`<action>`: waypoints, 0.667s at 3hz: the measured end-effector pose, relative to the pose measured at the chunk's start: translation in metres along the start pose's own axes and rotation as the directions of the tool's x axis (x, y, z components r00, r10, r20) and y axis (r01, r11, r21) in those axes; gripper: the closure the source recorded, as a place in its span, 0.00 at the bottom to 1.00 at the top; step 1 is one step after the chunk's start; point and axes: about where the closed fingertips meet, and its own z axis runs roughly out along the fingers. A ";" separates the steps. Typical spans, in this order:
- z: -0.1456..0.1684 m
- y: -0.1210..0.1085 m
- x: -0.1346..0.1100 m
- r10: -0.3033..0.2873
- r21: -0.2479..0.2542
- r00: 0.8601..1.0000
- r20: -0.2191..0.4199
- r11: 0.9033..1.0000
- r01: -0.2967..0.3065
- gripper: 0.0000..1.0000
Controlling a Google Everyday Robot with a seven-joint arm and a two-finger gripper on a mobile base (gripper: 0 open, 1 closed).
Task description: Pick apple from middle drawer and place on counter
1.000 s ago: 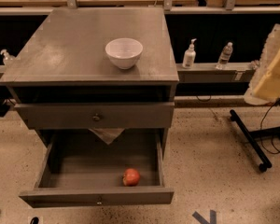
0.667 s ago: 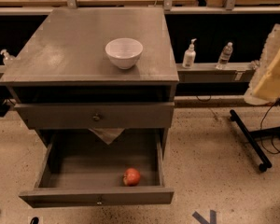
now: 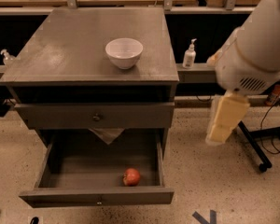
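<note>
Though apart from apple (image 3: 131,177), claw (image 3: 225,124) downward beside drawer (image 3: 95,198).

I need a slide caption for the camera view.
The apple lies in the open middle drawer, white bowl on the counter, gripper hanging off to the right.

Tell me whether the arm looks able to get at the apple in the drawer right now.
Probably yes. The middle drawer stands pulled out and the apple lies uncovered near its front wall, with nothing over it. The pincer hangs off to the side of the drawer, apart from it.
</note>
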 end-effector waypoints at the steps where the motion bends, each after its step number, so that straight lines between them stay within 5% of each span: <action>1: 0.079 0.024 0.018 0.020 -0.133 0.999 -0.033 0.991 -0.024 0.00; 2: 0.086 0.030 0.021 0.019 -0.150 0.999 -0.040 0.988 -0.025 0.00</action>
